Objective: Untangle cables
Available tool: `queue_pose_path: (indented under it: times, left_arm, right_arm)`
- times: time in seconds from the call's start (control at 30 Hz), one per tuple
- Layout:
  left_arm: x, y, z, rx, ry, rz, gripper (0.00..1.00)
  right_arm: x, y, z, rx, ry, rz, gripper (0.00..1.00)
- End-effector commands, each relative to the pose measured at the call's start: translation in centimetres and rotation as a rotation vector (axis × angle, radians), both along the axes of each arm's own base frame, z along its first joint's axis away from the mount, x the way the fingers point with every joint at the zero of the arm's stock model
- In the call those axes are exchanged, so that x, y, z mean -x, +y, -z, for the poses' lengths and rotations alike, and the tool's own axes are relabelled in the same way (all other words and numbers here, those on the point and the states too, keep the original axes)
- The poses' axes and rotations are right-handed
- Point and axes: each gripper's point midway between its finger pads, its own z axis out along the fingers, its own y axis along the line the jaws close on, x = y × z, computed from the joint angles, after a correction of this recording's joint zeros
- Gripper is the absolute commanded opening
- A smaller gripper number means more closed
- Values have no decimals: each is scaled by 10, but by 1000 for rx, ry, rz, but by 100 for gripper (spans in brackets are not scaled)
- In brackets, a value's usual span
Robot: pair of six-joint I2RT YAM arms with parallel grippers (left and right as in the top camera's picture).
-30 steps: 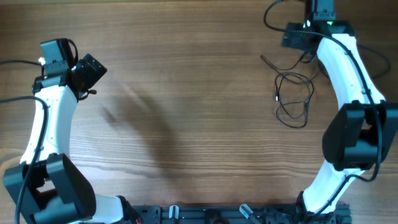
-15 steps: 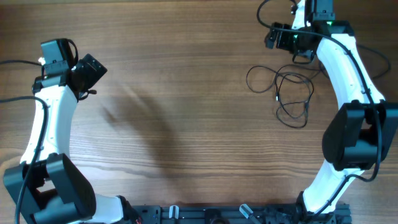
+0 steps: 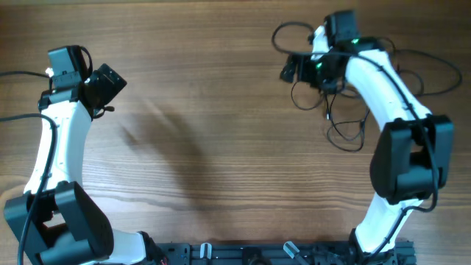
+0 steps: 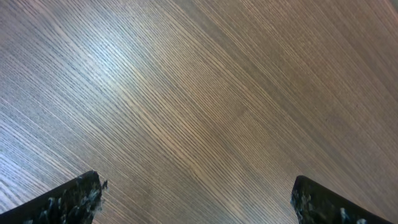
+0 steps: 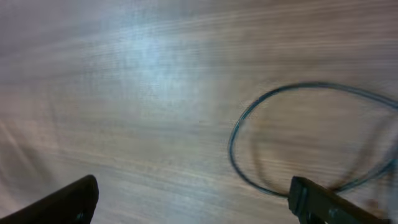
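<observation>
Swinging my right pincer (image 3: 293, 72) leftward from the far right corner over the last second, I have drawn no strand of the cables (image 3: 328, 112) out with it. What was a tight bunch beside my arm now has a wide loop reaching toward the middle of the table (image 3: 221, 110), while the loops nearer my base have hardly shifted. I judge that a useful start, since the tangle is beginning to spread, but nothing is separated yet. The pincer's jaws stand wide apart with nothing between them. In the blurred right wrist view the cable's loop (image 5: 232, 146) lies flat on the wood ahead of my right pincer (image 5: 193, 205), not in it. The cables sit at the far right of the table, partly under my right arm. Their long axis now slants from far-left, by the pincer, to near-right, and the one plug end I can make out points toward the near edge. My left pincer (image 3: 107, 85) hangs over bare wood well away at the left, jaws also spread wide.
</observation>
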Motion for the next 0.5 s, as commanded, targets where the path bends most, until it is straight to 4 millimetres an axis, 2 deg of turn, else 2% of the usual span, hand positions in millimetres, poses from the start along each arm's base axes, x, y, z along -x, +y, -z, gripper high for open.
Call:
queue_pose_path:
  times: [0.0,0.1,0.47]
  left_arm:
    - [0,4,3,3,5,-22,100]
    - [0,4,3,3,5,-22,100]
    - [0,4,3,3,5,-22,100]
  right_arm:
    - [15,20,30,-17,38,-13,100]
    - [22,29,41,-32,64,27,100]
    - [17,27,41,-20,48,47,100]
